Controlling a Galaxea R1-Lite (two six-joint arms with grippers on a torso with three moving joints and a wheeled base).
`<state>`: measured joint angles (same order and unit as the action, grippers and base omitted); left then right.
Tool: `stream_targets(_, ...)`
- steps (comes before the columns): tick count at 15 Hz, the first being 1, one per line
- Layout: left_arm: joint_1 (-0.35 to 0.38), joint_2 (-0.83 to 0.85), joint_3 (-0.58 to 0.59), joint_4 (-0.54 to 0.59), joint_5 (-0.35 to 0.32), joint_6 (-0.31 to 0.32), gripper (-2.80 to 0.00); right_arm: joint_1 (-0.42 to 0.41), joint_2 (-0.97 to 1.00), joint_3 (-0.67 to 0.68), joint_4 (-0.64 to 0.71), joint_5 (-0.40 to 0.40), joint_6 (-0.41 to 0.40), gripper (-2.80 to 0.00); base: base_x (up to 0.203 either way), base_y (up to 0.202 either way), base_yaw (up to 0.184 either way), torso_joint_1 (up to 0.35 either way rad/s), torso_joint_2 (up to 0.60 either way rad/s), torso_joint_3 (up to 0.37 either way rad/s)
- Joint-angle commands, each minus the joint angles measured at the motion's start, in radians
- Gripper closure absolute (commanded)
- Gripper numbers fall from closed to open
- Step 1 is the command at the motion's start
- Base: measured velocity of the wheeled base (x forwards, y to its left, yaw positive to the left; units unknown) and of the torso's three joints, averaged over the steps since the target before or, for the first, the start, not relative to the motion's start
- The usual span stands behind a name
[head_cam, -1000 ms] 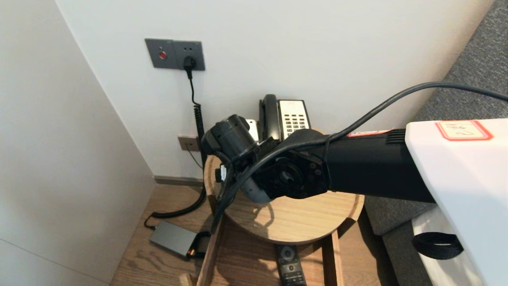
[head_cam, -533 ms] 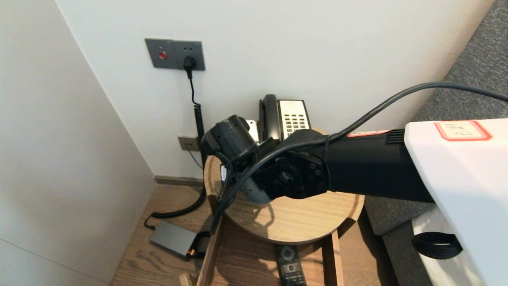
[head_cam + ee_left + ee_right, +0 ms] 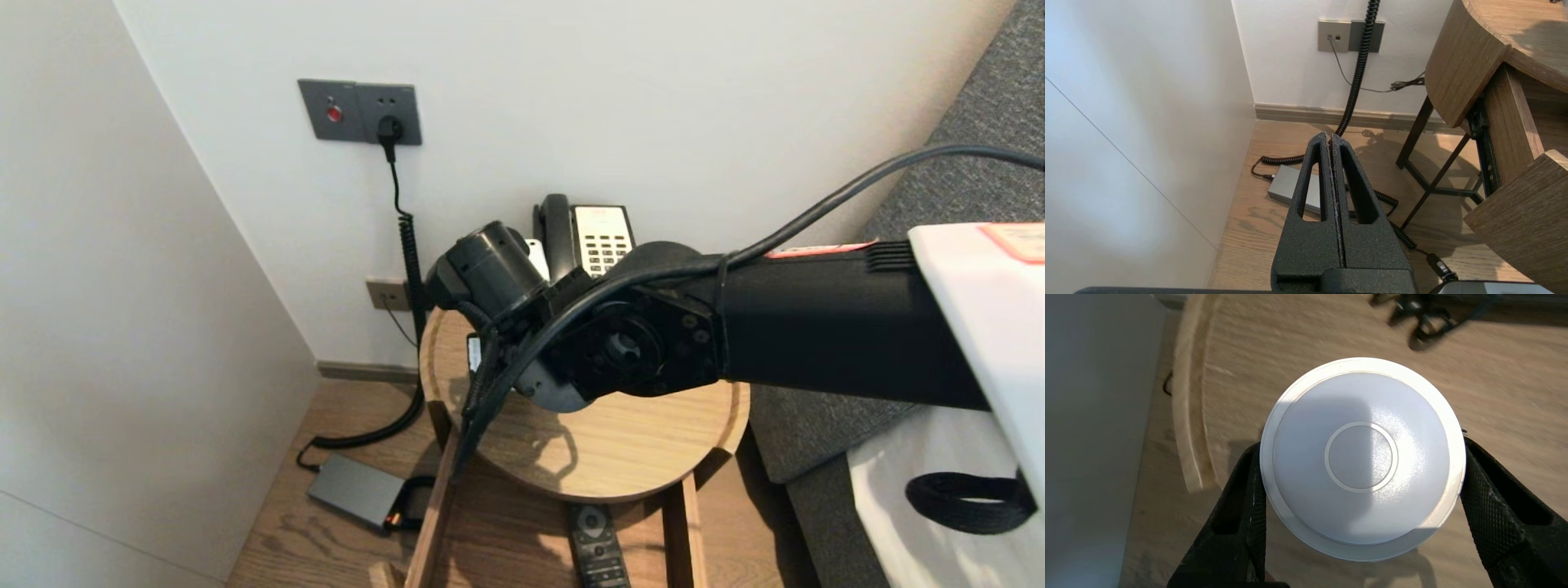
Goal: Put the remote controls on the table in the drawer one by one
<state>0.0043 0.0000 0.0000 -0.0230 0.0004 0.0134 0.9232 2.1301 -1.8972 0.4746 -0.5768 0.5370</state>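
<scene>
A white round disc (image 3: 1361, 457) with a raised ring at its centre fills the right wrist view, over the round wooden table (image 3: 1494, 375). My right gripper (image 3: 1363, 457) is shut on it, with one black finger (image 3: 1249, 490) against each side of its rim. In the head view my right arm (image 3: 735, 327) reaches across the table (image 3: 637, 465) and hides both the disc and the gripper. My left gripper (image 3: 1329, 139) hangs shut and empty above the floor, beside the table.
A desk telephone (image 3: 600, 237) stands at the table's back edge by the wall. Below the tabletop an open drawer (image 3: 522, 531) holds a black remote (image 3: 600, 547). On the floor lie a grey power adapter (image 3: 355, 490) and a coiled cable (image 3: 408, 245). A grey bed (image 3: 971, 155) stands at right.
My right arm has shifted slightly to the right over the table. Its shadow on the wood has moved with it. The left arm has not moved.
</scene>
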Motion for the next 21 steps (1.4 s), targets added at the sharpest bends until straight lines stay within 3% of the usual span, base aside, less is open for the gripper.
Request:
stream_targets(1,0.000,0.000,0.014,0.000,0.000,0.000,0.00,0.006,-0.055,0.005,0.040,-0.002,0.015,0.00,0.000,0.000,0.000,0.000,0.00,0.000)
stream_targets(7,0.000,0.000,0.014,0.000,0.000,0.000,0.00,0.088,-0.169,0.088,0.147,0.043,0.090,0.00,0.000,0.000,0.000,0.000,0.00,0.000)
stream_targets(14,0.000,-0.002,0.014,0.000,0.000,0.000,0.00,0.219,-0.213,0.270,0.149,0.139,0.149,0.00,0.000,0.000,0.000,0.000,0.00,0.000)
stream_targets(21,0.000,0.000,0.014,0.000,0.000,0.000,0.00,0.281,-0.169,0.308,0.144,0.153,0.153,0.00,0.000,0.000,0.000,0.000,0.00,0.000)
